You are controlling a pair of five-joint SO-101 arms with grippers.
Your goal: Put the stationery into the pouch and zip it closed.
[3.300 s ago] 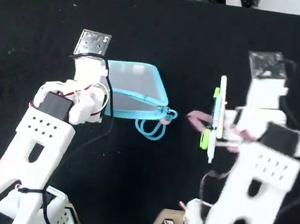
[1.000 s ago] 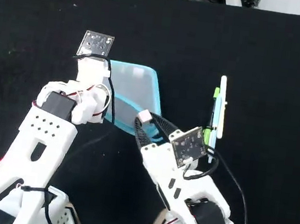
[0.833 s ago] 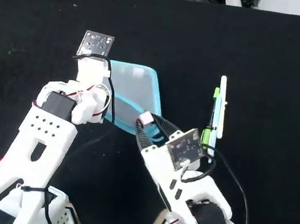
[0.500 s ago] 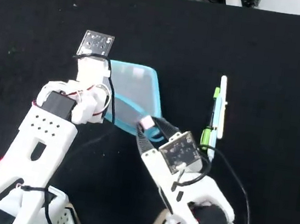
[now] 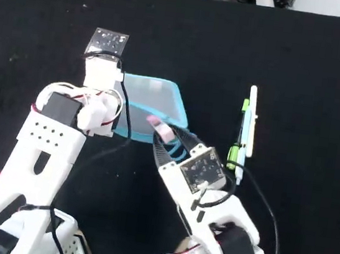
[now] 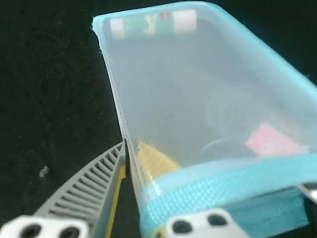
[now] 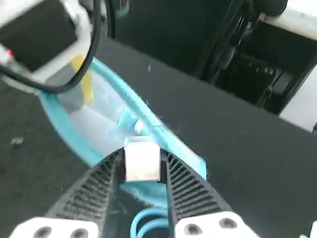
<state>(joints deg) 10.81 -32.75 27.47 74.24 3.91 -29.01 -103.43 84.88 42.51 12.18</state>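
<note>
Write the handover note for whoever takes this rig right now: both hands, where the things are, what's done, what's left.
The left hand is shut on the open edge of the pouch, holding its mouth open.
The right hand is shut on the eraser, at the pouch's mouth, not yet released.
The pens lie together on the table, to the right of the pouch in the high view, apart from it.
Done: pouch open, eraser at its mouth.
Left: drop the eraser in, load the pens, zip the pouch closed.
</note>
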